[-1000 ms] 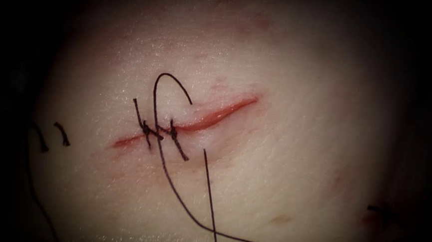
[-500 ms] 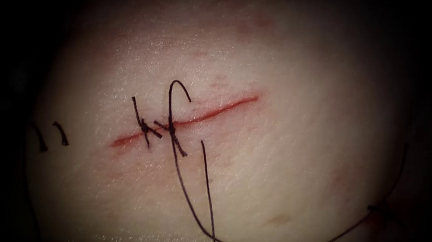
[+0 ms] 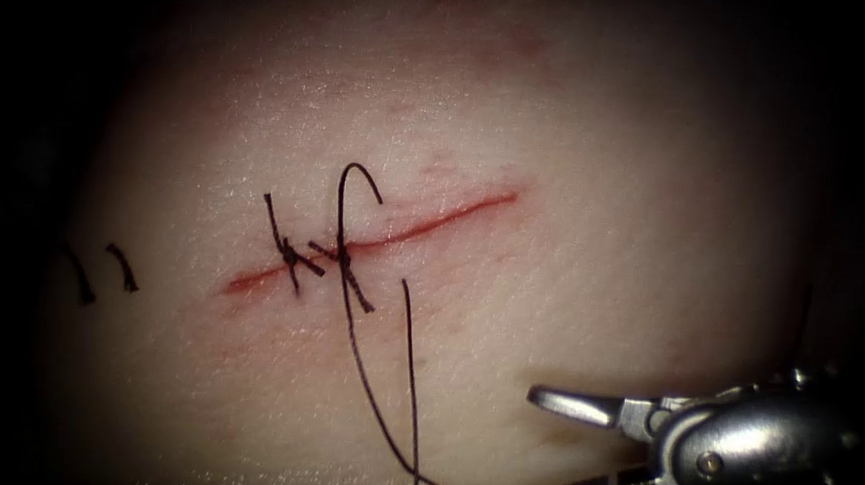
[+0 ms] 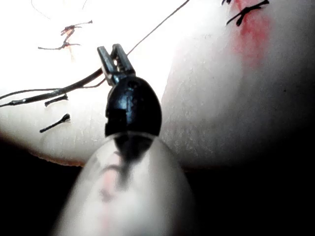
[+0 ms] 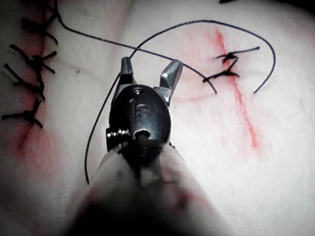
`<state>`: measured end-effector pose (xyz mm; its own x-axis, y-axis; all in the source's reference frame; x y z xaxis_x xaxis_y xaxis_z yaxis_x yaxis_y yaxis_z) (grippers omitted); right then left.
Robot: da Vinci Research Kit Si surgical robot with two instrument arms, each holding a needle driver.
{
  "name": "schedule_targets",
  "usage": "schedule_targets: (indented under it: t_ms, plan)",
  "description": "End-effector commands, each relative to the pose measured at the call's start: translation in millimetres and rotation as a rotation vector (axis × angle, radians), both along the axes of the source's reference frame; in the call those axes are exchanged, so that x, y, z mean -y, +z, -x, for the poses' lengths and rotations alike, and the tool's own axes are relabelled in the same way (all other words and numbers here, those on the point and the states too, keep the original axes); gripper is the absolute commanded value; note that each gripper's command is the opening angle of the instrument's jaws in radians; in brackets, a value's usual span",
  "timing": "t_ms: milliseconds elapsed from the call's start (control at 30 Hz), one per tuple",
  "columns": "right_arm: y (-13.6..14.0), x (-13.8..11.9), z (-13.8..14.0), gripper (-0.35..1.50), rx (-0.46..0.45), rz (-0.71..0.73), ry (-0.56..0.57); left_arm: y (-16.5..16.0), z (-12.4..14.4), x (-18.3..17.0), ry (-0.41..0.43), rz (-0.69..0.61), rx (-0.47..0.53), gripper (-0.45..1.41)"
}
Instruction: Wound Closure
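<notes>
The tissue [image 3: 573, 231] carries a slanted red cut [image 3: 434, 223] with two dark knots [image 3: 343, 259] on its left part. A small thread loop [image 3: 357, 173] stands above the second knot, and a long strand [image 3: 373, 399] runs down to the lower edge. My right tool [image 3: 535, 447] lies right of and below the cut, jaws open and holding nothing. In its wrist view the thread [image 5: 197, 22] passes just beyond the right tool [image 5: 150, 69]. My left tool [image 4: 112, 53] is shut on the dark needle [image 4: 74, 84] near its thread end, lying over the tissue, not in it.
A loose strand [image 3: 410, 371] ends free below the cut. Short cut thread ends [image 3: 122, 266] lie on the far left of the tissue. An older stitched line [image 5: 29, 64] with red fluid shows beside the right tool.
The loop at the second knot shrank and the cut narrowed. The long strand's far end swung up to the right. My right tool has come in from the lower right, jaws open.
</notes>
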<state>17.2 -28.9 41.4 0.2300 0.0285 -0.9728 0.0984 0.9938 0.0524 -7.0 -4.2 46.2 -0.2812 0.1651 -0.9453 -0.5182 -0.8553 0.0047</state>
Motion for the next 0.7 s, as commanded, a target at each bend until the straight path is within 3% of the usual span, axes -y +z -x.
schedule_targets:
  t_ms: [33,167,233,467,700]
  plan:
    - [2.7,-0.5,-1.7,0.86,0.019,0.024,0.013,0.7,0.8,0.1,-0.001,0.000,-0.001,-0.45]
    - [5.9,-1.2,-3.7,0.84,0.042,0.074,0.037,1.0,1.4,-0.1,-0.009,-0.001,-0.007,-0.45]
    - [8.7,-1.3,-5.3,0.84,0.062,0.097,0.055,1.2,2.1,-0.2,-0.011,0.003,-0.005,-0.45]
    - [12.9,-0.4,-8.3,0.71,0.067,0.123,0.053,1.2,2.5,0.0,-0.011,0.006,-0.003,-0.45]
    - [13.5,-0.7,-9.5,0.52,0.066,0.124,0.053,1.2,2.5,0.0,-0.011,0.007,-0.003,-0.45]
